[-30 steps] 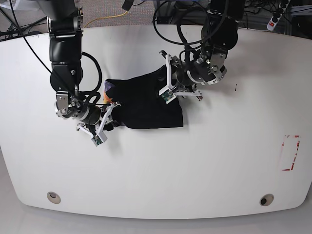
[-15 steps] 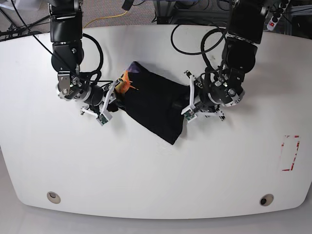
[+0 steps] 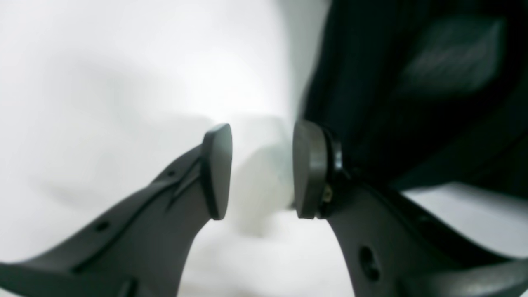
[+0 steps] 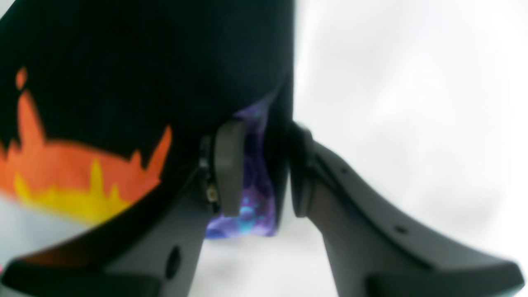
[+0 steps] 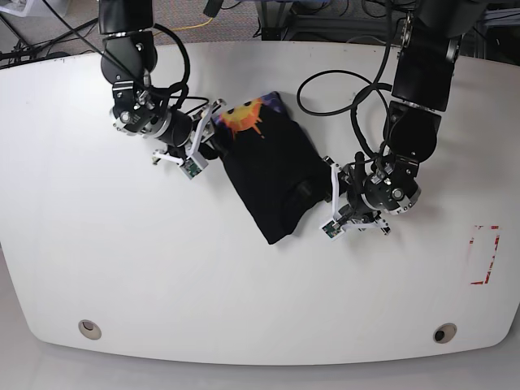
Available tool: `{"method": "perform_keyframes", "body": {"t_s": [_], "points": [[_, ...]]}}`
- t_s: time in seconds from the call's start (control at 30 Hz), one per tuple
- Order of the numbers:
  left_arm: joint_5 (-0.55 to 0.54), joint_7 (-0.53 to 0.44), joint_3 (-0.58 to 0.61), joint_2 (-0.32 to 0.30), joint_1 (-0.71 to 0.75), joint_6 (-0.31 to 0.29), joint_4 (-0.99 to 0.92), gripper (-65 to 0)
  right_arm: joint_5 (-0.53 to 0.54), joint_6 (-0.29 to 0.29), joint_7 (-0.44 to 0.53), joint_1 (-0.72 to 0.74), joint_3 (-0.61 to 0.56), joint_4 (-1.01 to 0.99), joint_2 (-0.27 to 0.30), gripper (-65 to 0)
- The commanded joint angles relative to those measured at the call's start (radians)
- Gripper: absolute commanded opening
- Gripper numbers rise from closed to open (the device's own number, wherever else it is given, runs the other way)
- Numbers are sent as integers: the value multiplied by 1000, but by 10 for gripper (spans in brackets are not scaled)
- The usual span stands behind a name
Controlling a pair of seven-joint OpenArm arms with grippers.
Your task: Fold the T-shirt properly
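The right hand (image 4: 260,173) is clamped on a purple-printed fold of the T-shirt (image 5: 272,175). The left hand (image 3: 262,169) has its fingers apart, nothing between them — black cloth lies just beside one finger. The shirt rests bunched on the white surface (image 5: 244,292) between both arms.

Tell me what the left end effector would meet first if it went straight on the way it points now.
Probably bare white table. In the left wrist view the left end effector has only table between and ahead of its fingertips; the black T-shirt lies beside one finger. Blur makes depth uncertain.
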Motion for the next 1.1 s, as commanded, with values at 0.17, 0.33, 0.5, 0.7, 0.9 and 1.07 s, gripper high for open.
{"method": "perform_keyframes", "body": {"t_s": [0.17, 0.33, 0.5, 0.7, 0.9, 1.07], "points": [[-7, -5, -7, -2, -27, 1, 111, -426, 28, 8, -123, -2, 6, 199, -63, -477], [-7, 90, -101, 5, 16, 1, 272, -426, 25, 8, -221, -2, 42, 296, -64, -477], [-11, 152, -136, 22, 87, 1, 468, -426, 22, 8, -235, -4, 80, 304, -58, -477], [-4, 152, -134, 84, 213, 6, 583, -424, 22, 14, -249, -12, 121, 302, -43, -477], [-3, 150, -131, 146, 315, 52, 588, -424, 22, 11, -249, -10, 121, 301, -41, -477], [-3, 144, -47, 153, 406, 64, 588, -425, 22, 11, -249, -8, 124, 273, -41, -477]]}}
